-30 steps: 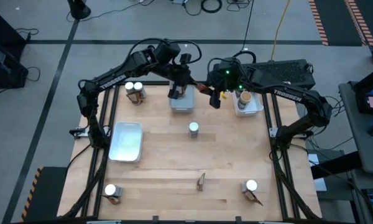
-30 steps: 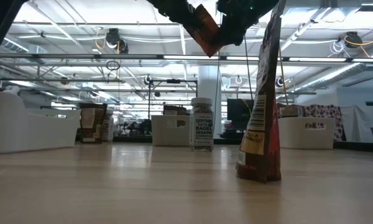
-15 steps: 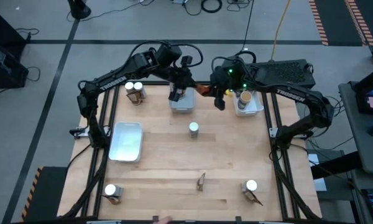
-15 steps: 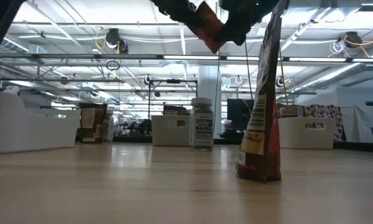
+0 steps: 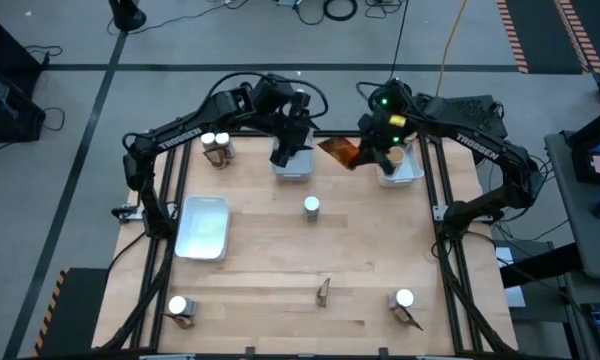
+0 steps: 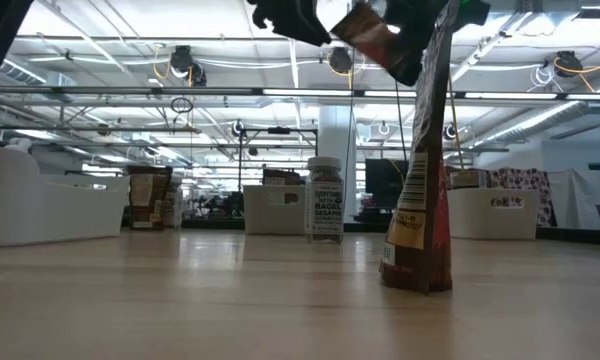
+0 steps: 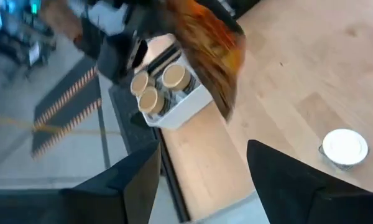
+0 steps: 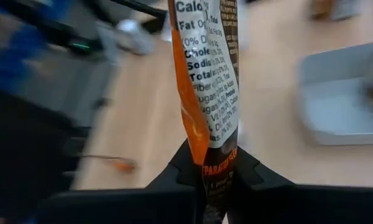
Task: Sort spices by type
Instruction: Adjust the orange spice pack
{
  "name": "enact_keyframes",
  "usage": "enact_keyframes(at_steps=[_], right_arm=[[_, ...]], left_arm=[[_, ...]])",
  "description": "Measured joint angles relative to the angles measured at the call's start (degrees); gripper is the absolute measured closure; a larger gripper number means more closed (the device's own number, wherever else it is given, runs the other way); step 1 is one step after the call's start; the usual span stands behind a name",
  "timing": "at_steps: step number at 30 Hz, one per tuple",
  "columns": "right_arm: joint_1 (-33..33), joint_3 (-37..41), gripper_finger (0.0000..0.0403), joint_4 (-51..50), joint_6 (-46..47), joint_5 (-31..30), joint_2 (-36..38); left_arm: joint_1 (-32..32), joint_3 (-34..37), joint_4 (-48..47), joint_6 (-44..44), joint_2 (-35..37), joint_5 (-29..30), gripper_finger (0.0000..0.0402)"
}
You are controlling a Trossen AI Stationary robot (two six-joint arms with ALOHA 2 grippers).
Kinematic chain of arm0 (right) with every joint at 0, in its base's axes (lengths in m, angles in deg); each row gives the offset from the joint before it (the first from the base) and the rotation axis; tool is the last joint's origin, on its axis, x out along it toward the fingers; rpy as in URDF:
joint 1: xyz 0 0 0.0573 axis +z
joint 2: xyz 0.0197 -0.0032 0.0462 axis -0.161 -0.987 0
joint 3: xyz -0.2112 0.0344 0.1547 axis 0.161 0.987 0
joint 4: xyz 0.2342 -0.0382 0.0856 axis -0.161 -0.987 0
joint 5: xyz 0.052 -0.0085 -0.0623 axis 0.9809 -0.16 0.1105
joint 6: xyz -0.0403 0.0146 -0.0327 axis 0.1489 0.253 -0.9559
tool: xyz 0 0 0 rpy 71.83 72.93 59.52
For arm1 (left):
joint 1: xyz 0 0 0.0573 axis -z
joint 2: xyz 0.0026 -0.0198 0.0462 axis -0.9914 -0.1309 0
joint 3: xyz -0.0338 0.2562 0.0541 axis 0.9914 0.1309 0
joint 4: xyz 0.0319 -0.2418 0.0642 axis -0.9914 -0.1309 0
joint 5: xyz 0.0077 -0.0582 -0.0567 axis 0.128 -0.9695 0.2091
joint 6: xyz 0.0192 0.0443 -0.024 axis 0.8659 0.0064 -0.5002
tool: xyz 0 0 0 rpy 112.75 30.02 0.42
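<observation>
My right gripper (image 8: 211, 158) is shut on a flat brown and orange packet (image 5: 340, 150), held high over the far side of the table between the middle tray (image 5: 292, 168) and the right tray (image 5: 400, 170). Tan-topped tubs (image 7: 158, 87) sit in the right tray. My left gripper (image 7: 202, 152) hangs open above the middle tray (image 5: 298, 140), a little to the packet's left, with nothing between its fingers. In the low view the packet (image 6: 375, 35) shows near the top, clear of the left gripper. My right gripper pinches one end of the packet (image 8: 210, 163) between its two fingers, one on each flat face. It comes from the table's right side, slanting downward. The packet reaches out beyond the fingertips toward the table's left and is lifted clear of the table.
A white-capped jar (image 5: 311, 207) stands mid-table. A white tray (image 5: 205, 225) lies at the left, jars and a packet (image 5: 217, 147) at the far left. Near the front edge are a jar (image 5: 178, 308), an upright packet (image 5: 324, 291) and a jar with a packet (image 5: 404, 305).
The packet, which hung between both grippers, has come away from my left gripper and stays in my right one. My right gripper has swung toward the right tray and turned, so the packet now shows its flat face from above.
</observation>
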Motion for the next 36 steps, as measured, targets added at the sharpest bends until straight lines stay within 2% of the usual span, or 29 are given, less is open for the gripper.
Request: enact_keyframes(at_steps=[5,10,14,20,22,27,36], right_arm=[[-4.6,0.0,0.0385,-7.2,-0.6,17.8,-0.4],[-6.1,0.0,0.0385,-13.5,-2.5,28.5,-1.5],[-5.7,0.0,0.0385,-16.8,-2.5,32.5,-2.8],[-3.7,0.0,0.0385,-20.2,-2.5,39.6,-4.7],[-2.6,0.0,0.0385,-20.2,-2.4,42.0,-4.8],[1.4,0.0,0.0385,-20.5,2.2,42.5,-4.8],[6.0,0.0,0.0384,-20.6,9.1,42.6,-4.4]], left_arm=[[1.6,0.0,-0.2,10.5,0.1,2.6,0.0157],[3.7,0.0,0.1,27.9,-0.5,4.7,0.0157],[5.5,0.0,4.2,36.9,-0.5,5.0,0.0157],[8.7,0.0,15.3,45.3,-0.5,12.6,0.0157],[9.1,0.0,18.7,47.1,-0.5,13.2,0.0157],[10.8,0.0,19.2,53.4,-0.5,13.1,0.0157],[13.9,0.0,19.5,58.8,-0.4,12.0,0.0157]])
